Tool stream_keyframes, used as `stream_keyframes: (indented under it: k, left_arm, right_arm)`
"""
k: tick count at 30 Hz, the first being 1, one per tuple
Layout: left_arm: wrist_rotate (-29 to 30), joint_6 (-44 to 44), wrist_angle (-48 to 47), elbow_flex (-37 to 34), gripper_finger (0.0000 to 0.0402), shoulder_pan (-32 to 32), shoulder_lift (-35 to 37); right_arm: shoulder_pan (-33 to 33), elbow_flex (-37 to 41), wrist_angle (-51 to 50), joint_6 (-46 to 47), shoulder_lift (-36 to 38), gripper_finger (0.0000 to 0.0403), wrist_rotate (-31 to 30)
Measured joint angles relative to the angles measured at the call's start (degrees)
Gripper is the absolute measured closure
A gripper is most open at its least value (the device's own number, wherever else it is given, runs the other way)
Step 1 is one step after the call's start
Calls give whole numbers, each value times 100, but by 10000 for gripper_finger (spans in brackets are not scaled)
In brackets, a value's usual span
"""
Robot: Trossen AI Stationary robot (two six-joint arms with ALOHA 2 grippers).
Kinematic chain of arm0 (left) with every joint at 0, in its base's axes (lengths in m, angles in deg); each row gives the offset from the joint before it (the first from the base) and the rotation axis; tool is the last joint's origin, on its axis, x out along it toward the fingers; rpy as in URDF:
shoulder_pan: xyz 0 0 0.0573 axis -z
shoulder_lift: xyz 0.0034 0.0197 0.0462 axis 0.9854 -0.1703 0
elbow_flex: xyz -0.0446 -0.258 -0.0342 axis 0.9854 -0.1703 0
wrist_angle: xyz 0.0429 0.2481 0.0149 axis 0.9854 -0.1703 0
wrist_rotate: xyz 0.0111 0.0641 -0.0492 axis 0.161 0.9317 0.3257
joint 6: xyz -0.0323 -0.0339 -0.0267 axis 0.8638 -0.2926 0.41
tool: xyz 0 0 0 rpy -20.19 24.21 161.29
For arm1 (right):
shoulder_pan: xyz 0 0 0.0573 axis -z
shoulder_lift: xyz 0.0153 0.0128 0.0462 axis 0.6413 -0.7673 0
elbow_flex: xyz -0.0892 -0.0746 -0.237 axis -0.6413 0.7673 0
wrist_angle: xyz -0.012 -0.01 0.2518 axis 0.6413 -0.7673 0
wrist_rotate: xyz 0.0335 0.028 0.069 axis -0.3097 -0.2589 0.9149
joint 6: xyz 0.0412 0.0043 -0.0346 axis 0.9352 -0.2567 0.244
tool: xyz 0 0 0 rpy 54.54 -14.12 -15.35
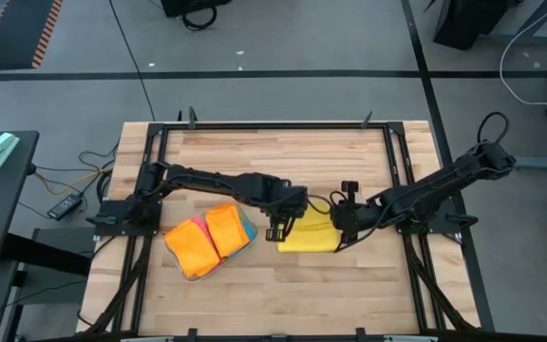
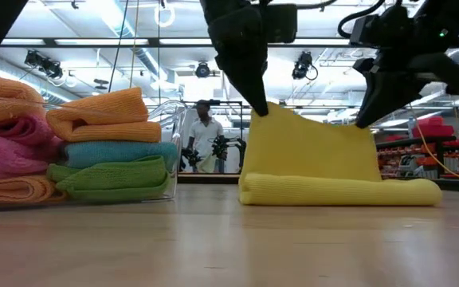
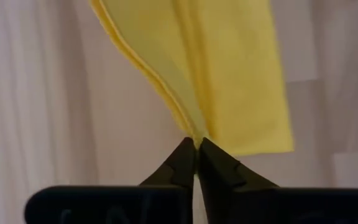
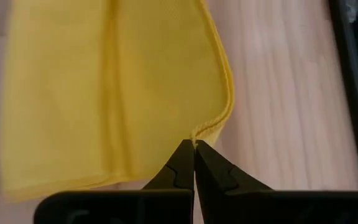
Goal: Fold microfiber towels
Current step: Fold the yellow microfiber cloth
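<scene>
Gripping the yellow towel [image 1: 310, 233] at two upper corners, both hands pinched tight on the cloth: left hand [image 1: 279, 231] on the corner nearer the stack, right hand [image 1: 341, 235] on the opposite corner. Seen from the left wrist: dark fingers [image 3: 180, 167] pressed together, a thin edge of yellow fabric nipped at their tips, the rest of the cloth stretching away over the pale wooden surface [image 3: 55, 93]. Seen from the right wrist: the same, fingertips [image 4: 211, 165] closed on a hemmed corner of the yellow towel [image 4: 110, 93]. From the low view: yellow towel [image 2: 325, 159] partly lifted, upper layer raised like a flap between the two hands, lower folded edge lying flat on the surface [image 2: 229, 247]. Left hand [image 2: 257, 108] coming down from above onto the flap's corner on the stack side, right hand [image 2: 366, 119] onto the far corner. Lying beside it, toward the left arm: a heap of other towels, orange [image 1: 207, 237] on top in the high view, with pink [image 2: 10, 147], blue [image 2: 118, 151] and green [image 2: 114, 175] layers showing at table height, partly inside a clear tray [image 2: 170, 119]. Standing far off in the room behind: a person [image 2: 205, 131].
</scene>
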State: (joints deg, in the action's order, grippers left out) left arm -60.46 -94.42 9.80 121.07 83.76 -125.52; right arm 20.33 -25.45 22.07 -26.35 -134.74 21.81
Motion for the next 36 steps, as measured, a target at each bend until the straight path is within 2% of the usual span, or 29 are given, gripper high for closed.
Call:
stream_keyframes:
  k: [5, 13, 20, 27, 36]
  left_arm:
    - [2, 39, 160, -49, 390, 243, -71]
    - [-2, 275, 219, -57, 372, 467, -288]
    - [0, 345, 307, -60, 388, 605, -476]
    - [-11, 461, 329, -61, 373, 714, -626]
    - [-7, 466, 325, -59, 386, 796, -697]
  right_arm:
    - [-228, 1, -6, 133, 0, 395, 258]
    - [-546, 234, 256, 437, -166, 395, 569]
    - [-822, 484, 683, 641, -257, 395, 817]
    - [-847, 516, 817, 609, -459, 395, 1000]
    - [-849, 516, 931, 618, -459, 392, 1464]
